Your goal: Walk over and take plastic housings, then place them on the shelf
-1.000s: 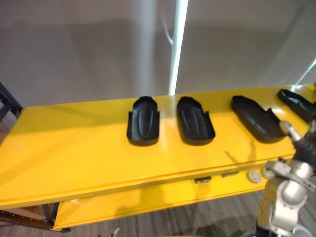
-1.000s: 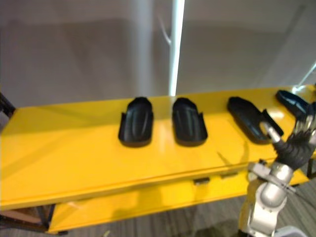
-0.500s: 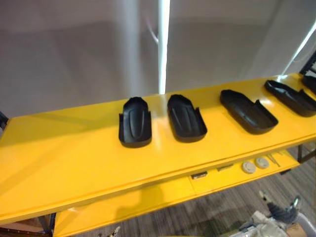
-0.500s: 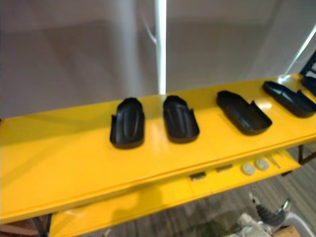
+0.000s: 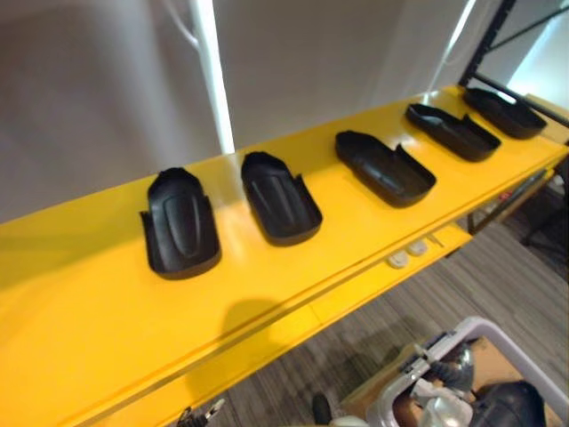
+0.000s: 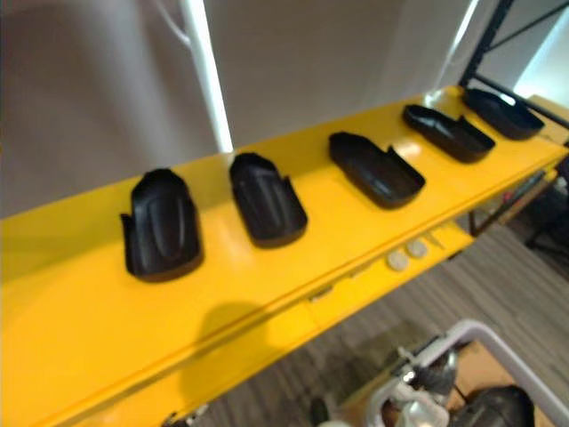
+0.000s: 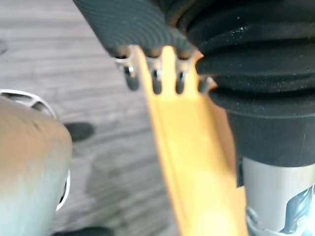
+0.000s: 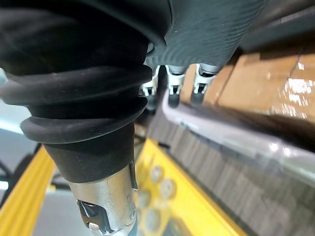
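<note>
Silver, dark-tipped fingers of the left hand hang loose and straight with nothing between them. The right hand shows the same slack, empty row, so neither hand carries anything. Just past the left hand a yellow edge crosses the grey wood-patterned floor, seemingly part of the long yellow shelf. Close beyond the right hand lie the pale rim of a grey bin and the brown cardboard inside it. Farther out from it is a lower yellow ledge bearing two small round white discs. Well apart from both hands, on the shelf's glossy top, five black plastic housings lie in a row. They are shallow and tray-like, and each sits clear of its neighbour. The widest bare stretch of shelf lies beyond the housing at the robot's left end. With both hands empty and parts already laid out, the step in hand looks like the walk to fetch another housing rather than a placement. The next move calls for reaching the supply and lowering an opened hand over one housing. The fingers would then close on its rim firmly enough to carry it to that bare stretch. The bin beside the right hand, with a black housing in it, appears to be that supply.
</note>
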